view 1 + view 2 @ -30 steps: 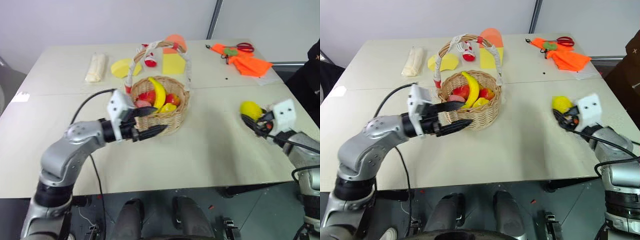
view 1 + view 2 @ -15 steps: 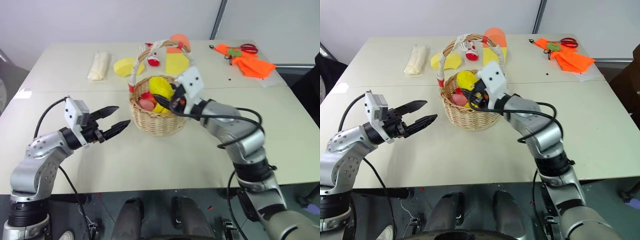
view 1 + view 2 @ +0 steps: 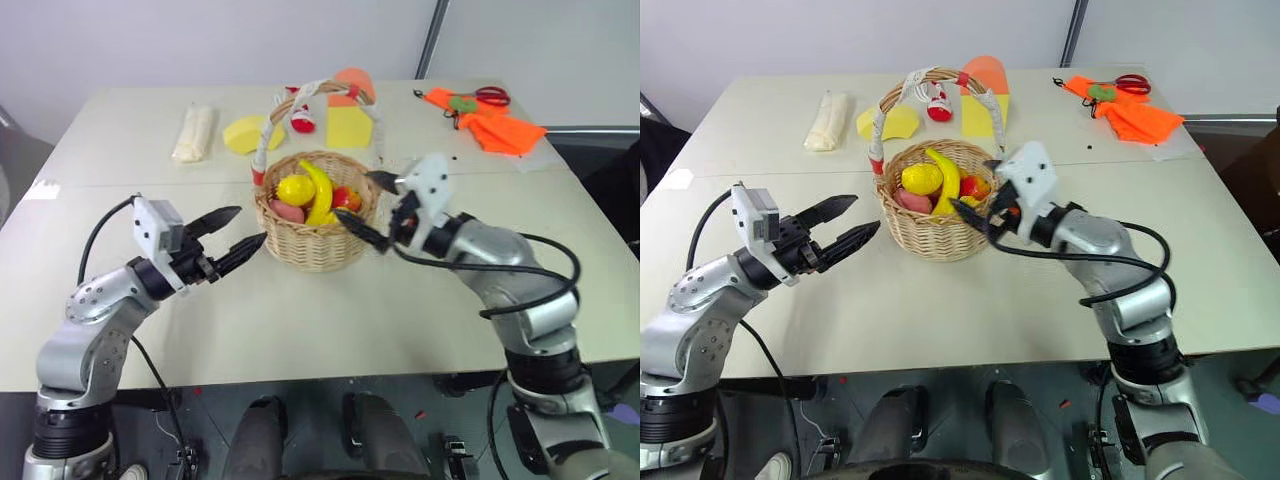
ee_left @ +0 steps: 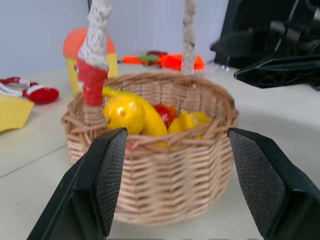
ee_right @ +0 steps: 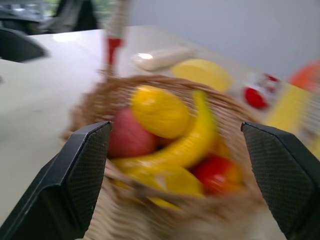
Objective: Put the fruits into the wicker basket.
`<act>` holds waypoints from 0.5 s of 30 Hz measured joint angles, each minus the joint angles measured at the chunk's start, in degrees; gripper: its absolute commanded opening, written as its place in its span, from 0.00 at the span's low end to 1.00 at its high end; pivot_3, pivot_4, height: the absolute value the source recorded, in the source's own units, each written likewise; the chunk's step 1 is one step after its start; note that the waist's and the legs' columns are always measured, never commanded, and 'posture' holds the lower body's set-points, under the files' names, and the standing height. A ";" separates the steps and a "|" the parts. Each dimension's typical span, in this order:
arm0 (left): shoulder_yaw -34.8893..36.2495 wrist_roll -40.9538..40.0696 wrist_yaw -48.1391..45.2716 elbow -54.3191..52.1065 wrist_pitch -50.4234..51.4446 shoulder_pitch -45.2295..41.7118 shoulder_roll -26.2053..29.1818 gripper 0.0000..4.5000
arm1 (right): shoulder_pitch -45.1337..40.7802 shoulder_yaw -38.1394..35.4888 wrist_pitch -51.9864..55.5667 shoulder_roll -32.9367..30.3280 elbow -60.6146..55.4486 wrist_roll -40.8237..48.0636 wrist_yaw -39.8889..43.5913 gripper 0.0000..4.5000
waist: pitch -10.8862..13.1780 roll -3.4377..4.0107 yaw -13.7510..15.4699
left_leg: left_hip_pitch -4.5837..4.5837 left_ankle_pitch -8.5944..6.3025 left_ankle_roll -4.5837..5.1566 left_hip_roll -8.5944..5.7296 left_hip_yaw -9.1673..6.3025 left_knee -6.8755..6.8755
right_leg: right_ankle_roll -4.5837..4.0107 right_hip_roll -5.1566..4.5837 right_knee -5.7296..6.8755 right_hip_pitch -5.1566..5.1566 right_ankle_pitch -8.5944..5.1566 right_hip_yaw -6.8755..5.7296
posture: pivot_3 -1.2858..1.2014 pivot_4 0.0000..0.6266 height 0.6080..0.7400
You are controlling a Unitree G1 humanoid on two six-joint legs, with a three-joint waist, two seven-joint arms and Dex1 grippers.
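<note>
Table [image 3: 420, 300]: a pale top with the wicker basket near its middle; along the far edge lie a cream-coloured roll, a pale yellow wedge [image 3: 243, 133], a yellow block with an orange top [image 3: 347, 120] and a small red-and-white toy, none of which I take for fruit. An orange cloth with scissors [image 3: 490, 96] lies at the far right corner.

Wicker basket [image 3: 312, 250]: round and woven, its tall handle wrapped in white with red bands; it stands upright between the two arms.

Banana [image 3: 943, 175]: inside the basket, curving across the middle and leaning on the other pieces.

Lemon [image 3: 922, 179]: inside the basket too, lying on top just beside the banana, on the robot's left of it. Red and pinkish pieces sit underneath and alongside.

Progress: as I judge it, all three yellow fruits are in, and I see no loose fruit on the table. What remains looks like drawing the arms clear.

Right gripper [image 3: 376, 205]: fingers spread wide and holding nothing, poised at the basket's right rim; I cannot tell whether the lower finger brushes the wicker.

Left gripper [image 3: 232, 235]: fingers parted, nothing between them, tips just short of the basket's left side, pointing at it.
</note>
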 measured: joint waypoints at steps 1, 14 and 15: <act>-0.14 -0.05 0.20 -0.04 -0.35 -0.07 -0.54 0.77 | -0.40 -0.90 -0.16 1.55 1.77 -0.56 -1.90 0.96 | -0.01 -0.01 -0.14 | 0.03 0.00 0.00 0.03 -0.02 0.00 | -0.04 0.09 0.00 0.00 0.03 0.04 | 0.52 0.24 1.00; -2.73 0.00 1.22 -0.20 -1.00 -1.13 -2.26 0.77 | -11.27 -2.04 -6.28 10.73 24.17 -6.15 -10.86 0.31 | 0.01 0.01 0.26 | -0.03 0.00 0.00 0.07 -0.08 -0.05 | 0.00 0.19 0.08 -0.08 0.04 0.05 | 0.52 0.24 1.00; -2.74 0.00 1.29 -0.26 -1.01 -1.10 -2.28 0.77 | -11.27 -2.56 -6.27 10.87 24.17 -5.89 -10.83 0.19 | 0.01 0.01 0.25 | -0.04 0.00 0.00 0.07 -0.08 -0.04 | 0.00 0.19 0.07 -0.08 0.04 0.05 | 0.52 0.24 1.00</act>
